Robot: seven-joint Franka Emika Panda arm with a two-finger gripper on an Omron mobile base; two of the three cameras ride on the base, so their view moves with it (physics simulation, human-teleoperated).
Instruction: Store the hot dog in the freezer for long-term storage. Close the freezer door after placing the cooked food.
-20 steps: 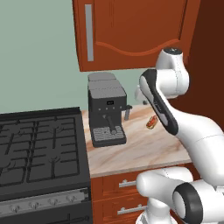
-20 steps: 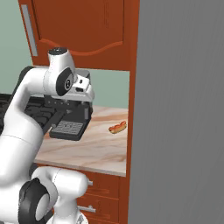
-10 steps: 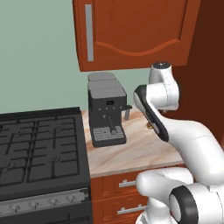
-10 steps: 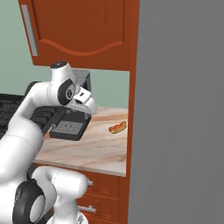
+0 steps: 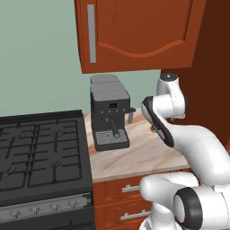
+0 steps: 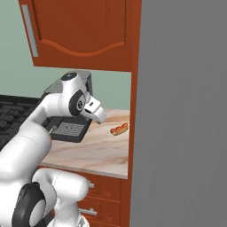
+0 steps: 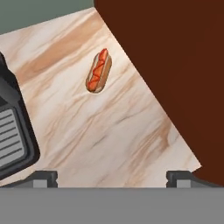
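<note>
Small tan bun hot dog with red sausage [image 7: 99,72] lies on marble counter [image 7: 109,131], ahead of the gripper [image 7: 112,178]. Jaws spread wide, empty. Its long axis runs near along the approach, slightly slanted.

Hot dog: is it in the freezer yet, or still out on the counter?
Still out. The hot dog lies flat on the marble counter, beside the coffee machine, with the open end effector apart from it.
</note>
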